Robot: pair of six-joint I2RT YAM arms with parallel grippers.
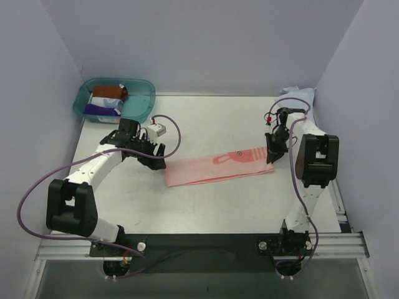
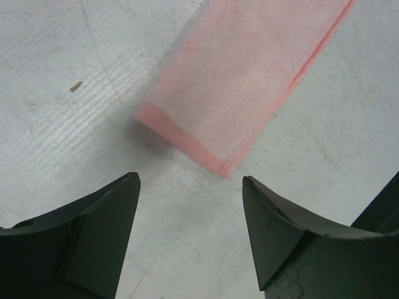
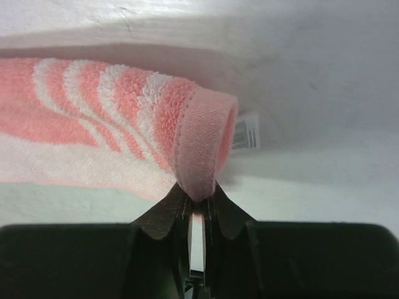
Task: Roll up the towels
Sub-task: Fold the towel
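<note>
Step in hand: start of roll, pink towel.

- Pink towel (image 1: 218, 165) lies mid-desk as a long folded strip running L–R, w/ a darker pink print toward its R end.
- R gripper (image 3: 194, 202) is clamped on the hem at the strip's R end. Wrist view: hem lifted and curled over into a first small loop, white tag (image 3: 247, 132) just behind it.
- L gripper (image 2: 190, 187) has jaws wide apart, nothing between them. It sits just beside the strip's L end, not touching it.
- Blue towel (image 1: 298, 93) is bunched at the far R corner of the desk, not rolled.
- Teal tub (image 1: 84, 106) is at the far L corner w/ cloth items inside; can't tell what exactly.

Judgement: roll barely begun, approx. one curl, and the 2nd towel is not started.

Next move, as I read it: you carry the pinched end over toward the L edge, keeping the curl tight w/o dragging the whole strip. You prob. need the L gripper to pin the L end so the strip doesn't slide.

Risk: the loop may flop open if you let go early.
</note>
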